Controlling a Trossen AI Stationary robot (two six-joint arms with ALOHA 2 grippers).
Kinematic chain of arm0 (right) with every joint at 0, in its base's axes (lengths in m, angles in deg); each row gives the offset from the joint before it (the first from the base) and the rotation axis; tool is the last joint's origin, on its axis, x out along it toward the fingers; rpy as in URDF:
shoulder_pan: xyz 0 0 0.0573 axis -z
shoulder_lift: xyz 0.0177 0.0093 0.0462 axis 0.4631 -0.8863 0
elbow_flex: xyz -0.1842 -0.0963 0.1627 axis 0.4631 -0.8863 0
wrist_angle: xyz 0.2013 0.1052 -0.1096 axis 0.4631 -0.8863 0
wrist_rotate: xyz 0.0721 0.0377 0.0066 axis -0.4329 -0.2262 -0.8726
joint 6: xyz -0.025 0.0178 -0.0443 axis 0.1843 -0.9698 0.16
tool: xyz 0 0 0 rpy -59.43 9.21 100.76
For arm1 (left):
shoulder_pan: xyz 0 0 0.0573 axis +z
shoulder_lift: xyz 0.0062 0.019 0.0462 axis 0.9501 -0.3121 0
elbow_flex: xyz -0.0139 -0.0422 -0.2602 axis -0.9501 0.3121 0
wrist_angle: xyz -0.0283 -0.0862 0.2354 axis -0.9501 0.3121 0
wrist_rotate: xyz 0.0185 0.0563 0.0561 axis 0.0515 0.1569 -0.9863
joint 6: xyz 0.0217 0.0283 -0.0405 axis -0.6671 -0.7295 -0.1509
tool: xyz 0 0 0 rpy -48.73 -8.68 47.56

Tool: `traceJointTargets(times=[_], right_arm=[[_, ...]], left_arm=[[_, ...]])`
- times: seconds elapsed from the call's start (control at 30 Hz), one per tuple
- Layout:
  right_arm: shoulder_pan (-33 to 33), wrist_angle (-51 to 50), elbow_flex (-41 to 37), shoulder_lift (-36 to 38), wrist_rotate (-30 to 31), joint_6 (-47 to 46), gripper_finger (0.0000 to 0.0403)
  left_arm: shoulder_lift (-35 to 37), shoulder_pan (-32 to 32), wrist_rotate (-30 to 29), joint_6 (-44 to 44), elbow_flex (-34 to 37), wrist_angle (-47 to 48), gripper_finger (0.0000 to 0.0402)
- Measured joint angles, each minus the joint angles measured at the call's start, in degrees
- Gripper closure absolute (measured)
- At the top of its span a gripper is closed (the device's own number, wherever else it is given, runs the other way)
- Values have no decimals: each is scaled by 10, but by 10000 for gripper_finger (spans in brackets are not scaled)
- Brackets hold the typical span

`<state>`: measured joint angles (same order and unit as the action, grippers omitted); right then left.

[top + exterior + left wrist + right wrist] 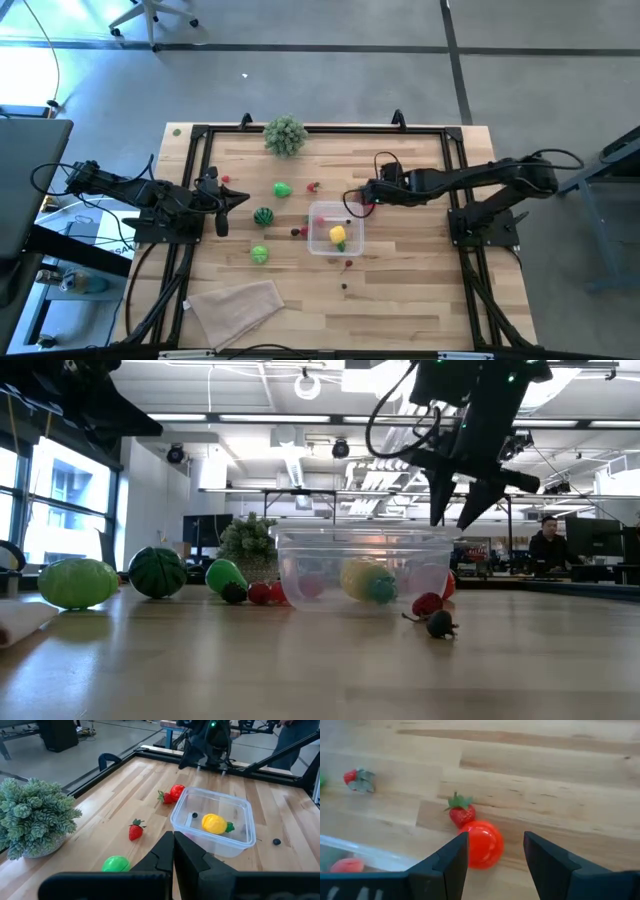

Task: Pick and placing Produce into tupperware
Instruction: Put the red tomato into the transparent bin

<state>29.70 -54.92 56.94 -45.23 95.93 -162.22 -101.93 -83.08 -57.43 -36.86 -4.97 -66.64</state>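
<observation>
The clear tupperware [347, 220] stands mid-table and holds a yellow piece [214, 823], a red piece [320, 226] and a small dark berry [195, 814]. My right gripper [496, 840] hangs open above the table just past the container's far side. Its fingers stand over a red ball [481, 844] that lies next to a strawberry [462, 813], touching nothing. Three green pieces [283, 189] [263, 215] [260, 254] lie left of the container. More small red and dark produce is scattered around it. My left gripper [174, 851] waits shut at the table's left edge.
A bushy grey-green plant [285, 135] stands at the far edge and a beige folded cloth [240, 305] lies near the front left. A black frame [300, 129] borders the table. Bare wood lies to the right of the container.
</observation>
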Motion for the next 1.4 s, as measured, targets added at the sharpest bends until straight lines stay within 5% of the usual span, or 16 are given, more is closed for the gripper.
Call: traceJointTargets(times=[0.47,0.93,1.4], right_arm=[[13,62,0,-74,-41,49,220],[-12,41,-1,-79,-14,64,118],[-10,76,-1,-120,-12,29,110]], left_arm=[[0,0,0,0,0,0,401],[0,0,0,0,0,0,401],[0,0,0,0,0,0,401]])
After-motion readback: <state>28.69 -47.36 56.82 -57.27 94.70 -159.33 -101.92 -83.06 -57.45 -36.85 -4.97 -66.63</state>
